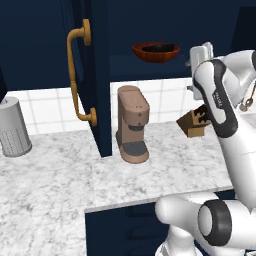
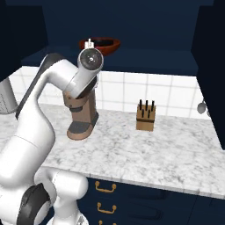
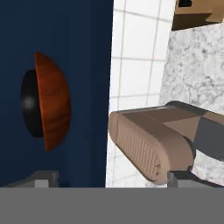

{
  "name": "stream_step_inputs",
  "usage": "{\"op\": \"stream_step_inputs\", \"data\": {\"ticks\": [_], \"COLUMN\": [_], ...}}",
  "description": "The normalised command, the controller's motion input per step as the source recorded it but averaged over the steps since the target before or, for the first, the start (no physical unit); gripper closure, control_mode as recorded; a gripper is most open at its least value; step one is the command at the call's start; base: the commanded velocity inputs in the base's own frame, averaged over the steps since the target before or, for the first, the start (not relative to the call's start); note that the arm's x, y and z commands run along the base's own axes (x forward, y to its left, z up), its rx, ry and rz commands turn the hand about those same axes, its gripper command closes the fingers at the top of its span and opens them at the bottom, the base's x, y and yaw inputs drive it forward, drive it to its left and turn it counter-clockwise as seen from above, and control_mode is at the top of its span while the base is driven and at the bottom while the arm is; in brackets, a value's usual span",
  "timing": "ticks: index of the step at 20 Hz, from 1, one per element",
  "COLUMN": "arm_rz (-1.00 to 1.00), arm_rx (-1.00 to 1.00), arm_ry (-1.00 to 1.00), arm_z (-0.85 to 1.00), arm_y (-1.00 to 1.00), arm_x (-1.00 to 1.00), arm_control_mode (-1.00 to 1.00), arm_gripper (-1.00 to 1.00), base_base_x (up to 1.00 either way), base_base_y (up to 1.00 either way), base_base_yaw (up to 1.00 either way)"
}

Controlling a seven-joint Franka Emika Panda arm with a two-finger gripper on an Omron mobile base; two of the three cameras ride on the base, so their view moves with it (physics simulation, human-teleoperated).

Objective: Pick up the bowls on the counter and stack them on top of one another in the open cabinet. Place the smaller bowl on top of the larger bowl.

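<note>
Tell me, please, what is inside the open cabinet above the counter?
A reddish-brown bowl with a smaller dark bowl inside sits on the open cabinet shelf. Its rim hides the bottom, so whether anything else lies within it cannot be told.

White tiled wall (image 1: 45, 107), navy drawers (image 2: 132, 204)
</note>
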Motion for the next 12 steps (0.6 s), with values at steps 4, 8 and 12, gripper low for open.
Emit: {"op": "stream_step_inputs", "data": {"ticks": [4, 8, 12], "arm_rz": [0.00, 0.00, 0.00], "arm_rx": [0.00, 0.00, -0.06], "arm_ry": [0.28, 0.39, 0.52], "arm_z": [-0.98, -0.88, -0.93], "arm_y": [0.00, 0.00, 0.00], "arm_x": [-0.93, -0.60, -0.07], "arm_control_mode": [-1.00, -1.00, -1.00], "arm_gripper": [-1.00, -1.00, -1.00], "base_base_x": [0.00, 0.00, 0.00], "base_base_y": [0.00, 0.00, 0.00], "base_base_yaw": [0.00, 0.00, 0.00]}}
